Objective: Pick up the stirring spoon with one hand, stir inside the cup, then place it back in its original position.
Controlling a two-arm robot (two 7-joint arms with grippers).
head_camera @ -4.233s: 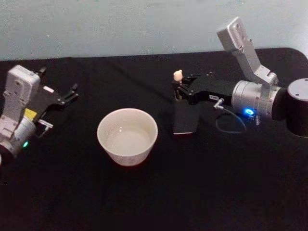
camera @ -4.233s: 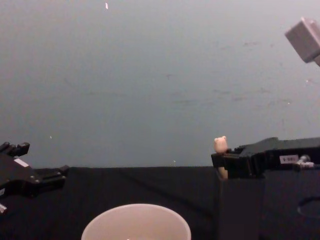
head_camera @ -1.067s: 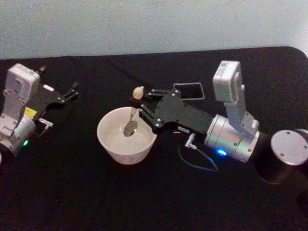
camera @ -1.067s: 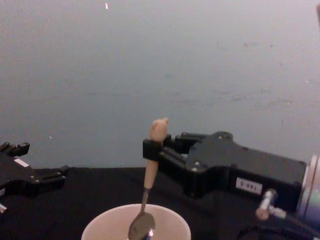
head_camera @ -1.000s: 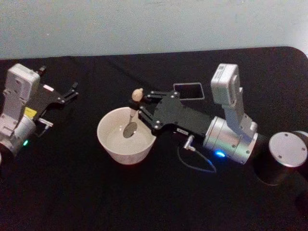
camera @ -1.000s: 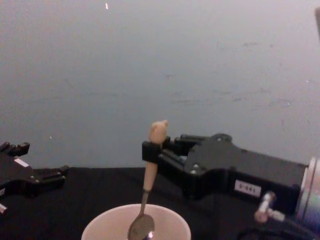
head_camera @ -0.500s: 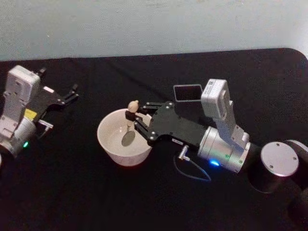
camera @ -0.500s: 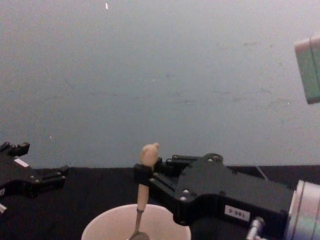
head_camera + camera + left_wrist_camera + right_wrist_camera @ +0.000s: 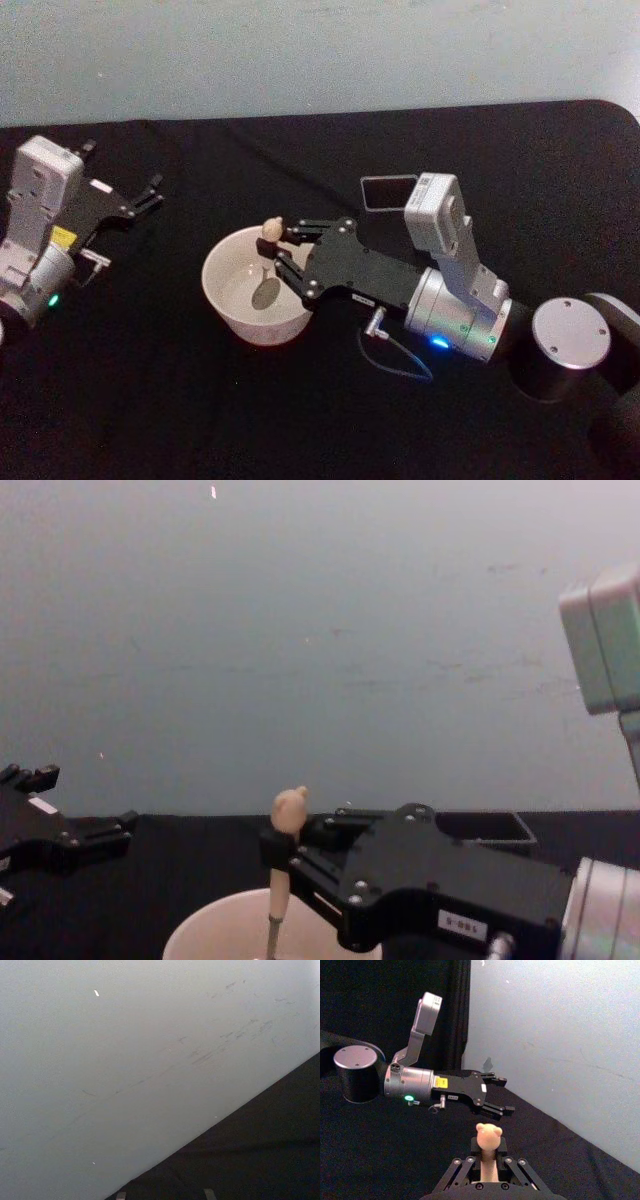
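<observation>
While my right hand [image 9: 274, 250] reaches across the right side of the cup [image 9: 216, 292], its fingers are pinched together on the stirring spoon [image 9: 266, 262], gripping the thin handle just under the bear-head knob. The knob stands clear above my fingertips and above the cup's rim. From the grip the handle runs down into the cup, close to upright with a slight lean, and the small oval bowl hangs low inside against the pale inner wall. I cannot tell whether it touches the bottom. In the chest view the handle drops in front of the cup's far rim, with my black fingers right beside it. In my right wrist view the bear head shows between the two fingers.

The cup sits on the black worktop [image 9: 200, 410], roughly in the middle in front of me. Behind my right wrist, toward the back of the worktop, stands the dark square holder [image 9: 390, 192], well apart from the cup.

My left hand [image 9: 152, 194] rests far off on my left side, near the back of the worktop and well away from the cup. Its fingers are spread apart and hold nothing. A pale wall [image 9: 300, 50] rises behind the worktop's far edge.
</observation>
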